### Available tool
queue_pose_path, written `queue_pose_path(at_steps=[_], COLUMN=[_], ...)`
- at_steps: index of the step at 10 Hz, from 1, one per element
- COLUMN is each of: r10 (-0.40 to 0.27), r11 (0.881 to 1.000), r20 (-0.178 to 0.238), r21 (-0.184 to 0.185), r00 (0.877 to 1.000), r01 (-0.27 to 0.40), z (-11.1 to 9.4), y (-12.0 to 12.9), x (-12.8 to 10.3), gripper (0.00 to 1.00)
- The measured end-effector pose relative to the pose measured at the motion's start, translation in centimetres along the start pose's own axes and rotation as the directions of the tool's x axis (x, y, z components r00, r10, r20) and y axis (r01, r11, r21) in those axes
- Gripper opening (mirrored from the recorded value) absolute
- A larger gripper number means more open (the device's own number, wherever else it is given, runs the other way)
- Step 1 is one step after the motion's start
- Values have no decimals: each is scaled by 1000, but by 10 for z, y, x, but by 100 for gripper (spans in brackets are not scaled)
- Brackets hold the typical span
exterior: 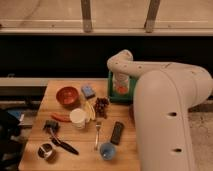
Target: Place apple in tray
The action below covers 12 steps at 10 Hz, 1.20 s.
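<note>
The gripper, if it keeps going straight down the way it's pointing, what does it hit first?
Most likely the green tray. The gripper points down over it, with the apple at its tip, so the apple would probably touch the tray floor first. Depth is hard to judge.

Smooth white rounded arm casing, bulky curved shell, pale gripper [120,83] above tray

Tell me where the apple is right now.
The small round orange-red apple sits under the gripper over the green plastic tray, right of the blue sponge.

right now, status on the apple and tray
Gripper low over green plastic tray. Small orange-red apple at its tip, over the tray. Dark grape bunch beside tray, clear.
</note>
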<state>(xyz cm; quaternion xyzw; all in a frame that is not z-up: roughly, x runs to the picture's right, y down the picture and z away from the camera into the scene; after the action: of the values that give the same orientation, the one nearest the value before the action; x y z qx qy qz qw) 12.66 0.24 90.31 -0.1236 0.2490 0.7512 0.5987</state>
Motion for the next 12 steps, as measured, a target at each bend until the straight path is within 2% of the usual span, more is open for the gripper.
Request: queue_pose_path(at_steps=[2, 3, 4, 5, 9, 10, 12], r10=[36, 63, 84, 98, 87, 84, 78], r11=[999, 998, 996, 993, 987, 986, 983], r20=[-30, -48, -60, -73, -63, -55, -41], r21=[0, -16, -38, -59, -127, -141, -166], r00=[999, 997, 995, 993, 994, 995, 996], r01=[-36, -64, -86, -102, -94, -91, -84], z=[23, 37, 45, 54, 49, 46, 41], y=[-8, -14, -18, -22, -14, -12, -5], x=[-4, -1, 1, 3, 2, 1, -2], gripper=[0, 2, 8, 19, 59, 64, 65])
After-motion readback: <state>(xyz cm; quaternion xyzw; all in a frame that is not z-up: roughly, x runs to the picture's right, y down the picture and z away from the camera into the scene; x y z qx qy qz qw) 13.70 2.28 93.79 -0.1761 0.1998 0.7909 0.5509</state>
